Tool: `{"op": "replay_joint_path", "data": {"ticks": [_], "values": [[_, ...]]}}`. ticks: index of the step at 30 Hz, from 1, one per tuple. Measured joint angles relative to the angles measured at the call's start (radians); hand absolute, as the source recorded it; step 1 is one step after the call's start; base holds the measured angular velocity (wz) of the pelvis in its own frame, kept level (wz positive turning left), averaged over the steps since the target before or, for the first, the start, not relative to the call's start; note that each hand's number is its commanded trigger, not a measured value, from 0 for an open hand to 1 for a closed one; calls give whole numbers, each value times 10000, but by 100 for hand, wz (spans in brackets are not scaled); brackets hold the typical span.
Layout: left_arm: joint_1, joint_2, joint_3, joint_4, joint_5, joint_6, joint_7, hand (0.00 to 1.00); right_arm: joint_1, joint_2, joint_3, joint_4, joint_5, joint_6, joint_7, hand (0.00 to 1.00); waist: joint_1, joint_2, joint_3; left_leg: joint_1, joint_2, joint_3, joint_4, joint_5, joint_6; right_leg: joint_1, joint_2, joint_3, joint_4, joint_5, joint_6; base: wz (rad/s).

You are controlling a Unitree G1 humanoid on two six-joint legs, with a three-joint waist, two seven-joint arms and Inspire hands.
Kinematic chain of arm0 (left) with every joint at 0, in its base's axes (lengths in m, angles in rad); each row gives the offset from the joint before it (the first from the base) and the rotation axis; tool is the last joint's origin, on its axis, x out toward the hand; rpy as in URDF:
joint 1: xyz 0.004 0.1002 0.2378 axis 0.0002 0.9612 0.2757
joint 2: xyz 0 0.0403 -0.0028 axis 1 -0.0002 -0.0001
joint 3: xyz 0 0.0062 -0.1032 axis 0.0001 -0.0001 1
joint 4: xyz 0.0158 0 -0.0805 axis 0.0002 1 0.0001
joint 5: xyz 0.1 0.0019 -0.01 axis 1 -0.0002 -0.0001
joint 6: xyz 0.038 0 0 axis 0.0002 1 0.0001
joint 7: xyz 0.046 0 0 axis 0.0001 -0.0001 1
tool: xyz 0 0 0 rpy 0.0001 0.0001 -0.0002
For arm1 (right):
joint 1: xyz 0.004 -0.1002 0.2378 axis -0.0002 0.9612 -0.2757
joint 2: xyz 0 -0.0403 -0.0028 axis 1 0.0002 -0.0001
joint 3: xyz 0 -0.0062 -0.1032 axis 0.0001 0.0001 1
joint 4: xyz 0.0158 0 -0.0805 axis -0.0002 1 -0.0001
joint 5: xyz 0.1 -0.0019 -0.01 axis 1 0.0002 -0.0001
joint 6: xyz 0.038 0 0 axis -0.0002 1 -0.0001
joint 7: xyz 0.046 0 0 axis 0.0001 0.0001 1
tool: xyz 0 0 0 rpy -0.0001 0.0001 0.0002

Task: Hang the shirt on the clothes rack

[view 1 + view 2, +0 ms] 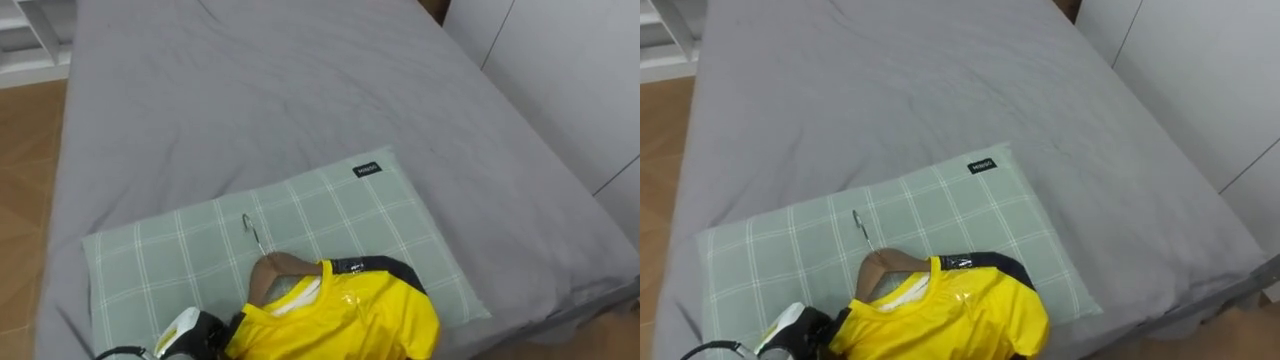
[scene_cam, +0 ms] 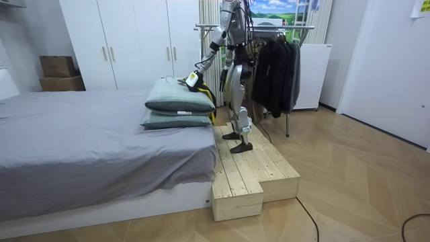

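The green-and-white checked pillow (image 1: 320,215) is the thing to go by here. It's stacked on a second, plain grey-green pillow (image 2: 176,120) at the end of the grey-sheeted bed (image 1: 300,80) nearest the robot. The yellow shirt (image 1: 350,315) with a dark shoulder panel is laid flat on the near part of the checked pillow. It's threaded on a brown wooden hanger (image 1: 280,267), whose thin metal hook (image 1: 252,231) is stretched over the pillow's middle, pointed away from the robot.

The left robot hand (image 1: 195,335) is set at the pillow's near left corner, right against the shirt's shoulder. Whether anything is gripped can't be told, since the fingers are cut off at the picture's edge.

For writing, a small dark tag (image 1: 367,170) is sewn at the pillow's far right corner, but its pale lettering is too small to be made out. Same goes for a pale mark on the shirt's dark shoulder panel.

Beyond the pillow, a long stretch of smooth sheet is seen. Left of the pillow the bed edge is met by wooden floor (image 1: 25,200), and to the right white wardrobe doors (image 1: 560,80) are set close to the bed.

In the room view the robot is stood on a pale wooden platform (image 2: 248,168) just beside the pillow, with one arm stretched to it. Behind the robot, away from the pillow, a metal clothes rack (image 2: 299,27) is hung with dark garments (image 2: 275,67).
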Motion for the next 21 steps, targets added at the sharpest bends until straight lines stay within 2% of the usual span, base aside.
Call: {"op": "replay_joint_path", "data": {"ticks": [21], "values": [[39, 6, -128, 11, -293, -60, -154, 100, 25, 7, -9, 9, -99, -87, -58, 0, 14, -12, 11, 86, 14, -155, -20, 4, -8, 258, 34, -128, -225, 52, -3, 1]]}}
